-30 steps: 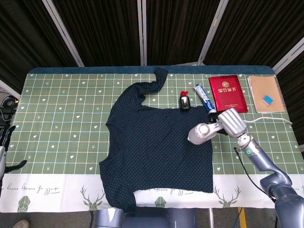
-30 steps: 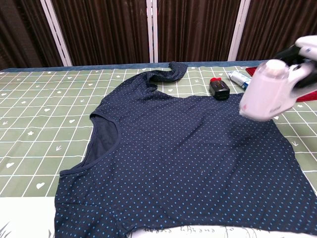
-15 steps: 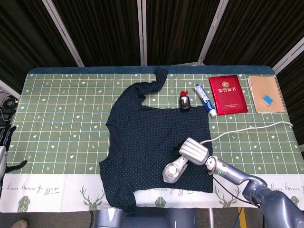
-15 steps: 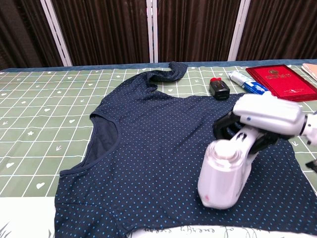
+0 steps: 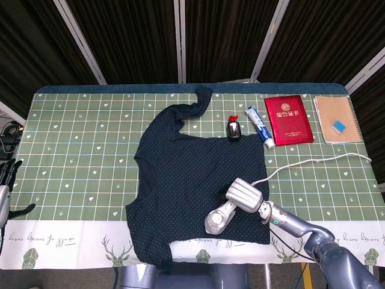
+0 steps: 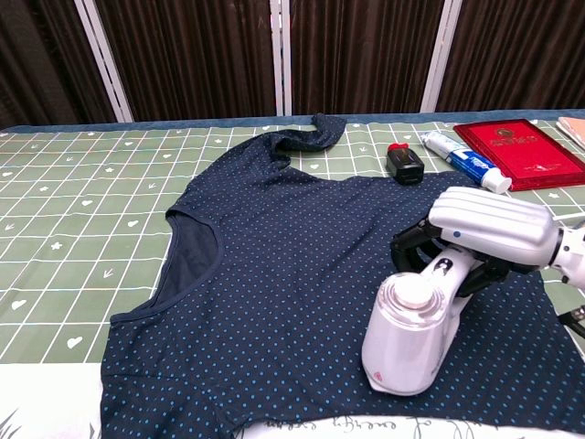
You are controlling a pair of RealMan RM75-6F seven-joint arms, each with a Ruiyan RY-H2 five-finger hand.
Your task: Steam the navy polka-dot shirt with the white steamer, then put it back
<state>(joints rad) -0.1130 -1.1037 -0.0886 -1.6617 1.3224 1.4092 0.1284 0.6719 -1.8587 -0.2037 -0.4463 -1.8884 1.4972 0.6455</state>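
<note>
The navy polka-dot shirt [image 5: 198, 180] [image 6: 292, 274] lies flat across the middle of the green checked table. My right hand [image 5: 246, 195] [image 6: 489, 233] grips the handle of the white steamer [image 5: 218, 220] [image 6: 409, 338], whose head presses down on the shirt's lower right part near the hem. Its white cord [image 5: 313, 162] trails off to the right edge. My left hand [image 5: 6, 180] hangs off the table's left side, only partly seen, holding nothing I can see.
Behind the shirt lie a small black bottle with a red cap [image 5: 234, 129] [image 6: 403, 163], a toothpaste tube [image 5: 259, 125] [image 6: 464, 159], a red booklet [image 5: 289, 119] [image 6: 516, 153] and a brown notebook [image 5: 337, 118]. Green cloth stretches left of the shirt.
The right hand swept the steamer from the shirt's right edge down to the lower hem, then settled slightly lower and left. The left hand stayed put.
</note>
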